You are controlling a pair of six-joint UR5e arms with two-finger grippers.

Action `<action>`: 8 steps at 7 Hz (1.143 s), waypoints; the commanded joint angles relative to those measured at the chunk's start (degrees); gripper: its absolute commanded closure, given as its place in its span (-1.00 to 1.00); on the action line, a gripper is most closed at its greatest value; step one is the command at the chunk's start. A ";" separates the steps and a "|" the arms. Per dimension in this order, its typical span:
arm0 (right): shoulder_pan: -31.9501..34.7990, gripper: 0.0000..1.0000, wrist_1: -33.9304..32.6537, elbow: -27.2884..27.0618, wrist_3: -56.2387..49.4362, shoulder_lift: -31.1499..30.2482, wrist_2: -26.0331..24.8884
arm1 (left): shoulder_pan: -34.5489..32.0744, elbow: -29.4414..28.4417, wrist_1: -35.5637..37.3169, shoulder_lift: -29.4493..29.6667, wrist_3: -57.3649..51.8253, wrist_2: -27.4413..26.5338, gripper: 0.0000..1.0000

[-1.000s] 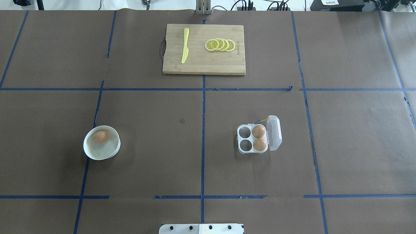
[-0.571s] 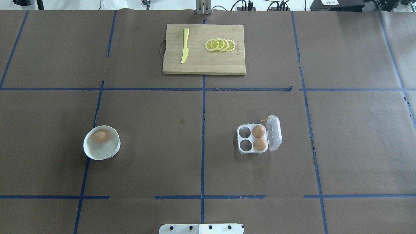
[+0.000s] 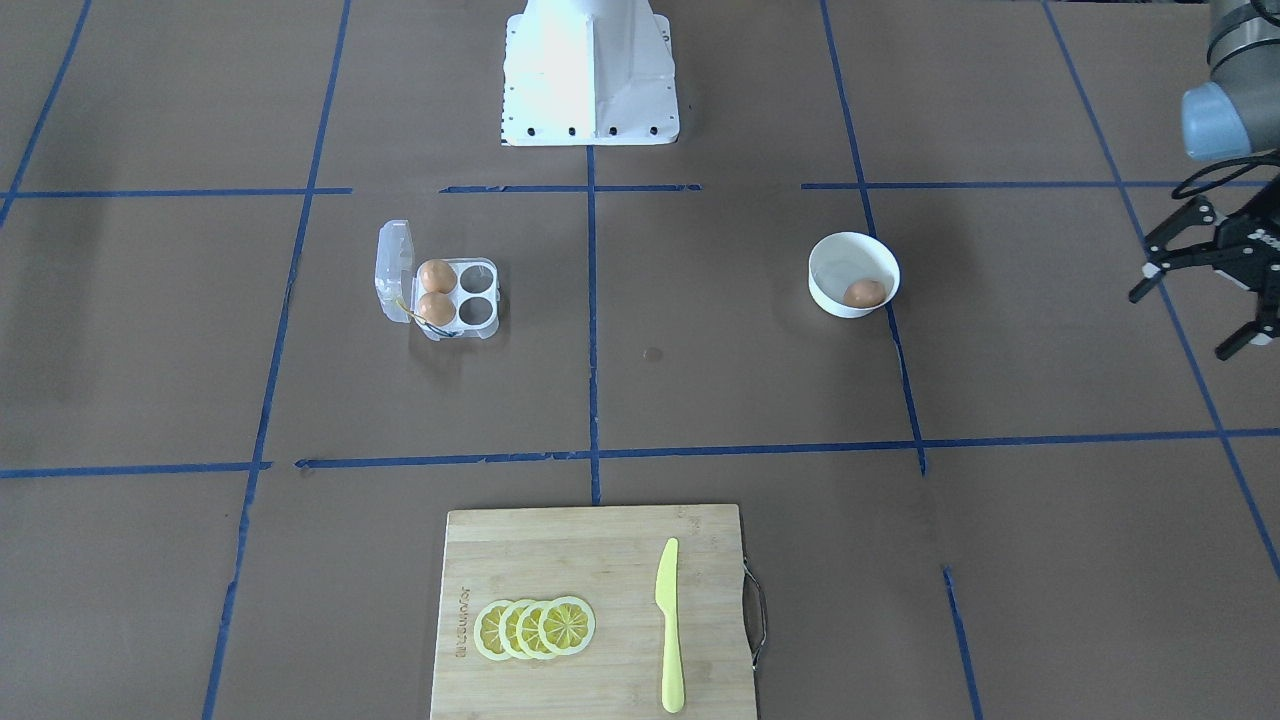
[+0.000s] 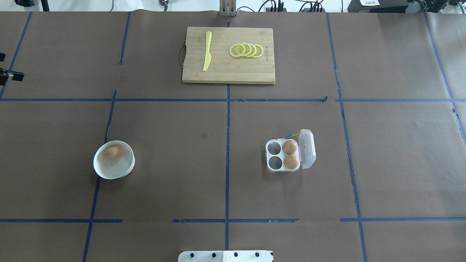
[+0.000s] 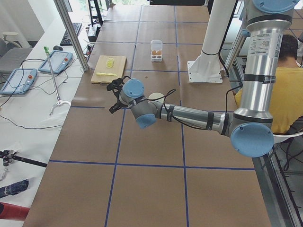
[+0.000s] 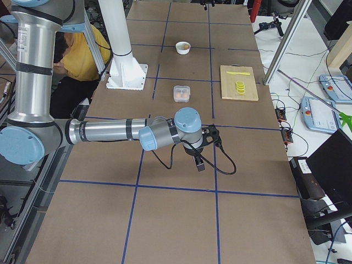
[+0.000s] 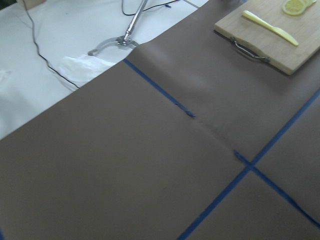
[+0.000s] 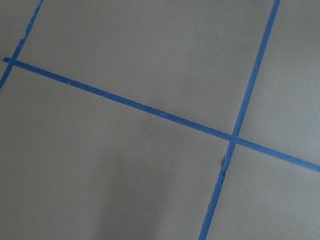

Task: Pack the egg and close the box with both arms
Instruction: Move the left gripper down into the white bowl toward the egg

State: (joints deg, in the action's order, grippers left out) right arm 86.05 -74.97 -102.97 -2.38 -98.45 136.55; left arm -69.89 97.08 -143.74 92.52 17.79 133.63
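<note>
One egg [image 4: 112,153] lies in a round white bowl [image 4: 125,170] on the left half of the table; it also shows in the front view [image 3: 864,293]. The clear box [image 4: 273,157] sits right of centre with its lid [image 4: 307,149] open to the right. Two eggs [image 4: 289,147] fill its right cups; the two left cups are empty. My left gripper [image 3: 1180,325] is open and empty, well outside the bowl at the table's left end; only its fingertips [image 4: 11,76] reach the overhead view. My right gripper [image 6: 204,149] shows only in the exterior right view, far from the box; it is open and empty.
A wooden cutting board [image 4: 227,74] with a yellow knife [image 4: 207,51] and lemon slices [image 4: 246,50] lies at the far middle. The white pedestal base [image 3: 590,70] stands at the robot's side. Blue tape lines cross the brown table cover.
The left gripper's fingertips have come into the overhead view at its left edge. The bowl, eggs and box have not moved.
</note>
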 commanded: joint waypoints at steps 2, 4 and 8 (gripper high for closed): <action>0.00 -1.00 0.00 -0.12 0.00 -0.86 0.21 | 18.17 7.32 -0.05 -1.73 13.30 -14.77 -0.99; 0.00 -1.00 0.00 -0.03 0.00 -1.21 0.21 | 23.72 8.65 -0.05 -2.51 13.32 -17.25 -0.62; 0.00 -1.00 0.00 0.23 0.00 -1.39 0.21 | 35.15 7.69 0.04 -3.92 13.41 -28.76 -0.74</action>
State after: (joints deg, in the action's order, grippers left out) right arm 86.07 -74.97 -102.87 -2.37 -99.82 136.76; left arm -37.87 105.08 -143.77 88.71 31.19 107.68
